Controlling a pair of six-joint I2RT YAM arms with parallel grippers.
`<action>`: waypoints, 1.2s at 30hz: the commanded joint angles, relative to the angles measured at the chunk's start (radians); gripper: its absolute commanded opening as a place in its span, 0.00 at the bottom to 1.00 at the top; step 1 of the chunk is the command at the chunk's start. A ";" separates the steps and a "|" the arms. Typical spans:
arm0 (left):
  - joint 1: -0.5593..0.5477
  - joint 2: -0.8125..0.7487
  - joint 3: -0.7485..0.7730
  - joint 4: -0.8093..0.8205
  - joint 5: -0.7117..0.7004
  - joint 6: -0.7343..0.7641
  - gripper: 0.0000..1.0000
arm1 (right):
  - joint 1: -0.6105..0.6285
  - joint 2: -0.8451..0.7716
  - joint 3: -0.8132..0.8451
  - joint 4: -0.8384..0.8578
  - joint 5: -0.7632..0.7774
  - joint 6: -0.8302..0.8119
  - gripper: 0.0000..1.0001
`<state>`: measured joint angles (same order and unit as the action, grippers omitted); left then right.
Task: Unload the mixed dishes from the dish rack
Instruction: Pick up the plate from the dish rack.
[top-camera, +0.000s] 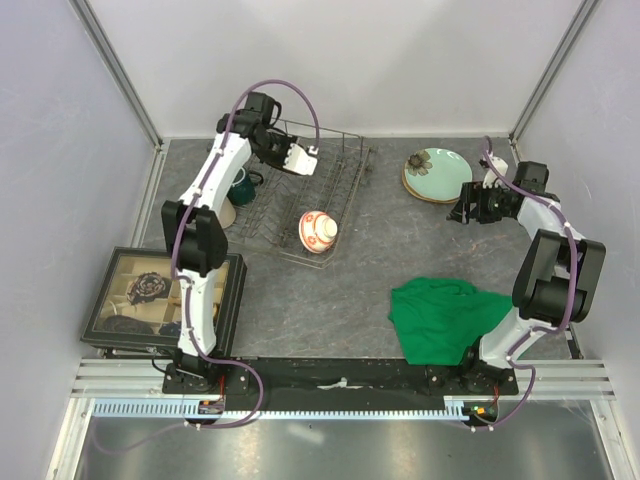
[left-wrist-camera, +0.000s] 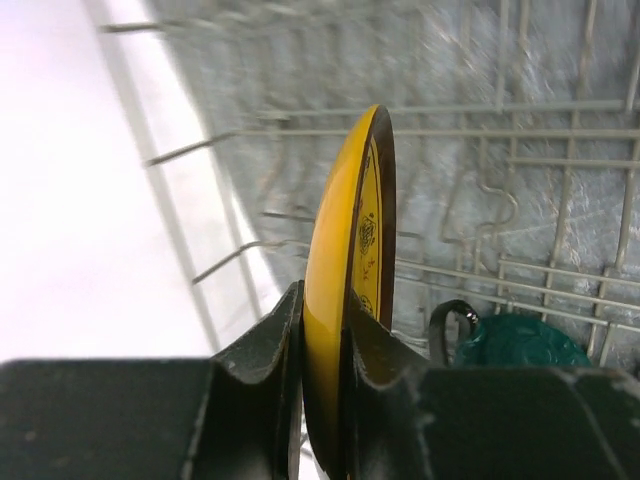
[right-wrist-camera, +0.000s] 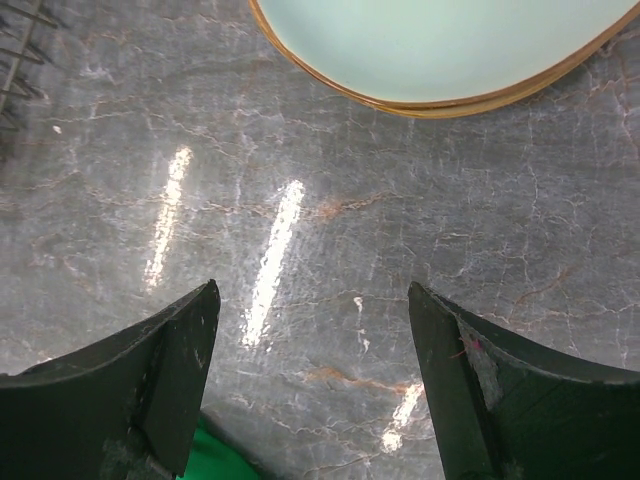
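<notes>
My left arm (top-camera: 205, 190) and right arm (top-camera: 548, 268) share one build: white links between bulky black joints, each rising from a black base (top-camera: 190, 378). A purple cable (top-camera: 272, 84) runs along each arm. My left gripper (left-wrist-camera: 322, 325) and right gripper (right-wrist-camera: 312, 300) carry thick matte black fingers (right-wrist-camera: 170, 375), scuffed pale at the edges — one right finger bears a small reddish mark.

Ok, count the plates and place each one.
3. Yellow-patterned plate on edge in the left gripper, at the dish rack; pale mint-green plate on the table, far right; cream plate apparently under it. Others may be hidden.
</notes>
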<state>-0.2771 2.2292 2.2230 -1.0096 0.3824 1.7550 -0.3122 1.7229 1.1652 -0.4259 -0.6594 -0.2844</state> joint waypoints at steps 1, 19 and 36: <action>0.006 -0.161 0.053 -0.001 0.153 -0.161 0.02 | -0.005 -0.074 0.013 -0.027 -0.060 -0.013 0.84; 0.007 -0.522 -0.264 0.062 0.579 -0.814 0.01 | 0.399 -0.401 0.126 -0.021 -0.115 0.108 0.88; -0.051 -0.497 -0.313 0.143 0.774 -1.121 0.02 | 0.729 -0.350 0.206 0.076 -0.046 0.142 0.92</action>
<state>-0.3149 1.7248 1.9156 -0.9230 1.0805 0.7303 0.3748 1.3537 1.3331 -0.4110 -0.7315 -0.1612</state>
